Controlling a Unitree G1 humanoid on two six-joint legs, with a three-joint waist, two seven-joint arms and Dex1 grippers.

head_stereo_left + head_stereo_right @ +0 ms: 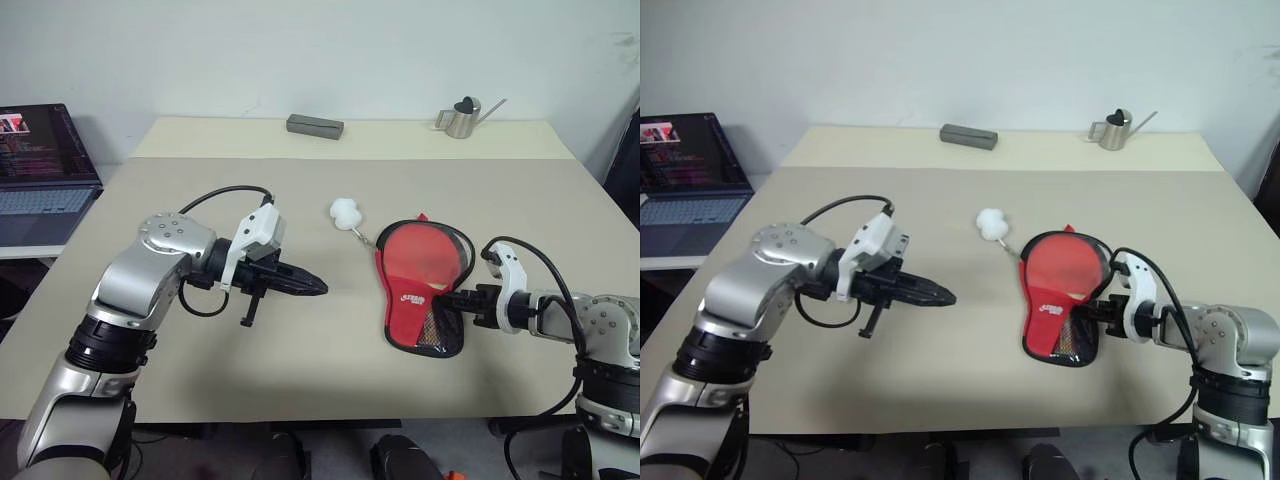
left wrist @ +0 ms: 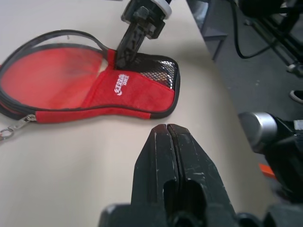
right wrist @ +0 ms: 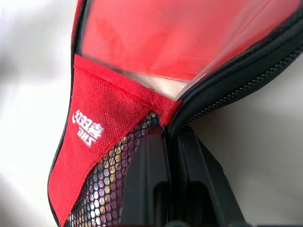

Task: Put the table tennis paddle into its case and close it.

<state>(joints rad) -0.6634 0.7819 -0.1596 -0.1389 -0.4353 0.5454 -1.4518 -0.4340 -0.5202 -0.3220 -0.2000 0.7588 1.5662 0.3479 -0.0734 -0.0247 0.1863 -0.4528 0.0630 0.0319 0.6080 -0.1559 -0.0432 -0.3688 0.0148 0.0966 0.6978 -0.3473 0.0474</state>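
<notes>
Right wrist view: paddle (image 3: 189,38) sits inside case (image 3: 94,127) on the surface (image 1: 300,340), round flap unzipped. Right end effector (image 1: 462,298) clenched at case's edge, grasp unclear; left end effector (image 1: 310,286) clenched, empty. Next: pull zip shut

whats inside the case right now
The table tennis paddle: its red blade shows through the case's unzipped round end. The handle is covered by the fabric and mesh pocket.

beige table (image 1: 300,370) before a white wall (image 1: 300,50), laptop (image 1: 40,170) on a side desk.
</notes>
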